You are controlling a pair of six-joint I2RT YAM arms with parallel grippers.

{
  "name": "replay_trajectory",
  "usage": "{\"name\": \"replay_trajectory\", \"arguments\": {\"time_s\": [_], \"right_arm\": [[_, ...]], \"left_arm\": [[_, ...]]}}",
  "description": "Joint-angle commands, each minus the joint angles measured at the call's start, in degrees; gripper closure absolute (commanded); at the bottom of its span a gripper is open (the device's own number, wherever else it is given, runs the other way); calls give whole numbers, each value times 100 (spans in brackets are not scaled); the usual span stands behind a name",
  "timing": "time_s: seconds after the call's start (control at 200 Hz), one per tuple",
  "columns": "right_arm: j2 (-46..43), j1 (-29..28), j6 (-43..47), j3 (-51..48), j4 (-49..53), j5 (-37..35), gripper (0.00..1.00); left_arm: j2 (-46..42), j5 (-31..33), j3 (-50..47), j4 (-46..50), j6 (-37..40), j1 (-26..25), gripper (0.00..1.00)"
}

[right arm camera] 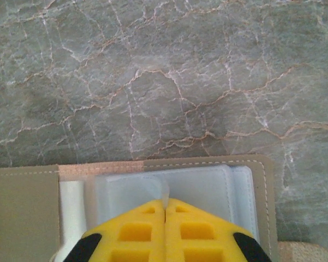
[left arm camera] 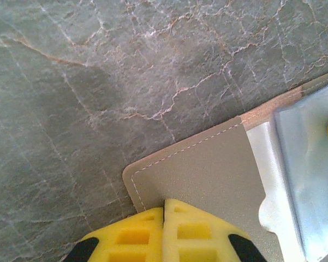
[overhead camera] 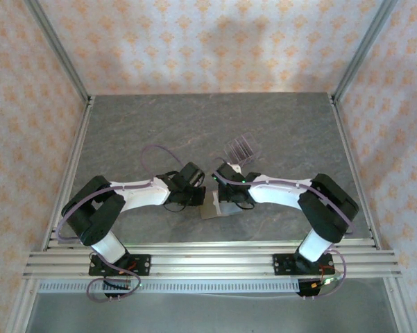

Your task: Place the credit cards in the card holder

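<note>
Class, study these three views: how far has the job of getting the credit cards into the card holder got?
Done: the card holder lies open on the table, clear sleeves showing. In hand: the left hand, shut, sits at its flap; the right hand, shut, is at a sleeve edge. Left: the credit cards stand in the clear rack; the sleeves look empty.

Matt leathery card holder (glossy sleeves)
</note>
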State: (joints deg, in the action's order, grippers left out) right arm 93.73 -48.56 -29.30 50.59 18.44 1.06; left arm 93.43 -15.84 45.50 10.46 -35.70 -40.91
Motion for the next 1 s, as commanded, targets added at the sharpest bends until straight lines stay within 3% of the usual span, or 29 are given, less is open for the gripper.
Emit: {"name": "replay_trajectory", "arguments": {"time_s": [0.0,0.295,0.395,0.806,0.996], "right_arm": [[-259,13,68,225,380,148,100],[-194,13,-189,297,-69,1165,96],[-125,13,-384,220,-278,1437,85],[-117,21,-630,74,-727,1894,61],[-186,91,-667,80,-1250,2883,47]], "left_arm": [[510,106,-275,-178,-23,-150,99],[648,74,-289,-488,-301,-290,99],[668,89,-329,-582,-399,-313,99],[440,272,-572,-688,-673,-314,100],[272,396,-597,-550,-658,-313,99]]}}
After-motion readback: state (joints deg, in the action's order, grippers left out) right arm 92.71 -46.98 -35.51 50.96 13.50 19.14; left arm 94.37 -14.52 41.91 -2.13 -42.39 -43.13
